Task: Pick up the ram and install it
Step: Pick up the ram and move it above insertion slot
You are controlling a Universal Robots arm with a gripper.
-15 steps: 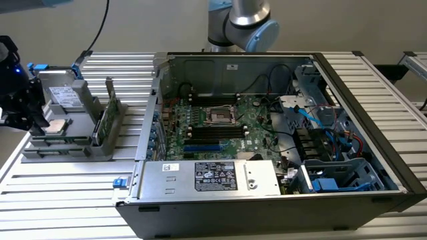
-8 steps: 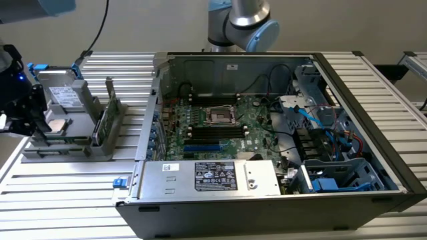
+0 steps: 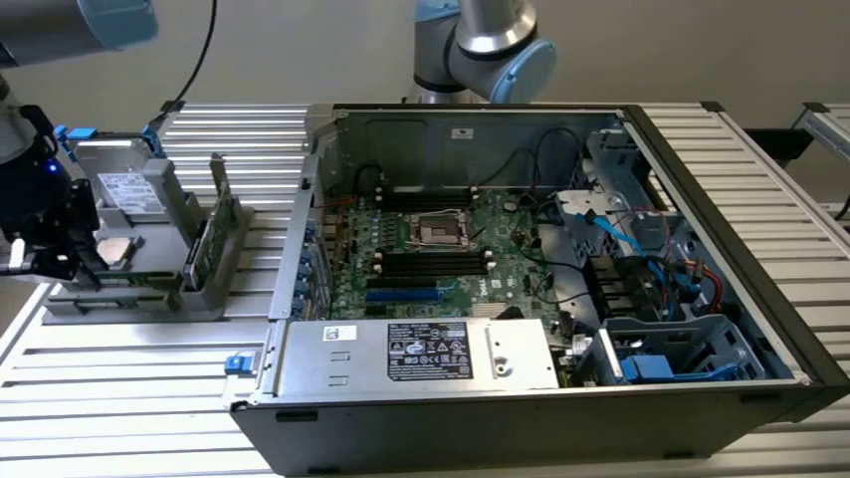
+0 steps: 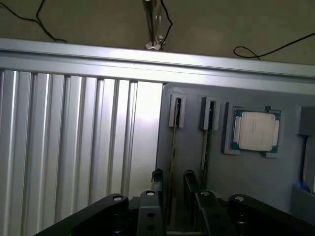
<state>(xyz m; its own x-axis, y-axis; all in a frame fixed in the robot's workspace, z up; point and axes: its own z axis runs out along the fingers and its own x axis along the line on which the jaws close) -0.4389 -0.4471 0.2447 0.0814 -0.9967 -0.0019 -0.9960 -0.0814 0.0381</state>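
Observation:
Two ram sticks stand on edge in the slots of a grey holder (image 4: pixel 192 162). The nearer ram (image 4: pixel 173 147) runs between my fingertips (image 4: pixel 157 178), and the second stick (image 4: pixel 205 147) lies just beside them. My gripper (image 4: pixel 173 179) is open and straddles the first stick without gripping it. In the exterior view the gripper (image 3: pixel 47 261) hangs over the holder's end at that view's far left. The open computer case (image 3: pixel 691 159) sits in the middle, with dark memory slots (image 3: pixel 422 261) on its motherboard.
A square silver processor (image 4: pixel 256 130) rests in the holder past the sticks. A wider card with a metal bracket (image 3: pixel 213 234) and a drive (image 3: pixel 126 189) stand upright in the same holder. Cables and a drive cage (image 3: pixel 664 349) crowd the case at the exterior view's right.

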